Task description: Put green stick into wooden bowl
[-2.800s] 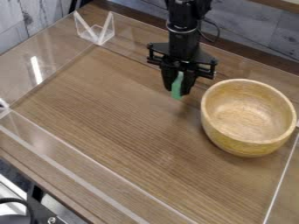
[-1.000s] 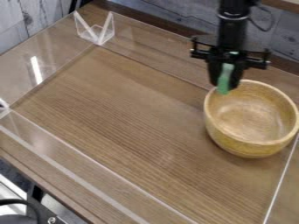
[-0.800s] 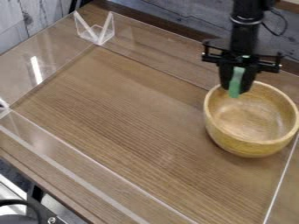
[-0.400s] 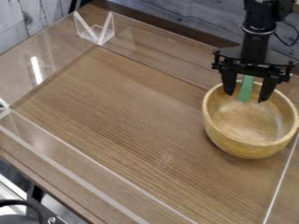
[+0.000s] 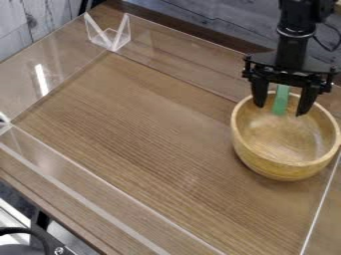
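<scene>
The wooden bowl (image 5: 272, 163) sits at the right side of the wooden table. My gripper (image 5: 282, 96) hangs straight down over the bowl's far rim, its two black fingers (image 5: 254, 92) spread wide. The green stick (image 5: 281, 101) stands nearly upright between the fingers, touching neither of them. Its lower end dips inside the bowl's far edge, where the rim hides how it rests.
Low clear plastic walls (image 5: 54, 70) border the tabletop (image 5: 134, 120). A small clear plastic stand (image 5: 107, 34) sits at the back left corner. The table's front edge runs along the lower left.
My gripper carried the green stick rightward from mid-table to over the bowl. Its fingers then spread apart, and the stick now stands free between them.
</scene>
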Tool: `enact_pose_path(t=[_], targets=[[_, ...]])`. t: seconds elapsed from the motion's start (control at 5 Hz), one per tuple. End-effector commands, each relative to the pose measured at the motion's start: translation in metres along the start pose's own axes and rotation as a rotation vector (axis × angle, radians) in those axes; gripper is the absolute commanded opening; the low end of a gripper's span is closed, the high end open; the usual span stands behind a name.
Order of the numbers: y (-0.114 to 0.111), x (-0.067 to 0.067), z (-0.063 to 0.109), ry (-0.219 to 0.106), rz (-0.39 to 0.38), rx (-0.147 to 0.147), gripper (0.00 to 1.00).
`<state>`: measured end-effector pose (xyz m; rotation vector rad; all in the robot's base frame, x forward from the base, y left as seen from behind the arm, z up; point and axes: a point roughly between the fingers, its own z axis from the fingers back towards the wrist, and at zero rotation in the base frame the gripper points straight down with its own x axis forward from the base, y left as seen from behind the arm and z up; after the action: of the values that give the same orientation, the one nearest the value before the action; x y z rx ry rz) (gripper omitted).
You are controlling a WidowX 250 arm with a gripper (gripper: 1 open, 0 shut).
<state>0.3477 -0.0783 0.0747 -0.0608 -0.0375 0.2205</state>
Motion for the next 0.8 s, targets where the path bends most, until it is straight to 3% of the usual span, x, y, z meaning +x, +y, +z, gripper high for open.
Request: enact_pose_path(t=[0.0,0.6], targets=[[-0.0053,0.0101,0.0226,-0.067,-0.008,-0.024,1.0],[-0.0026,0.01,0.0259,-0.065,-0.008,-0.016,1.0]])
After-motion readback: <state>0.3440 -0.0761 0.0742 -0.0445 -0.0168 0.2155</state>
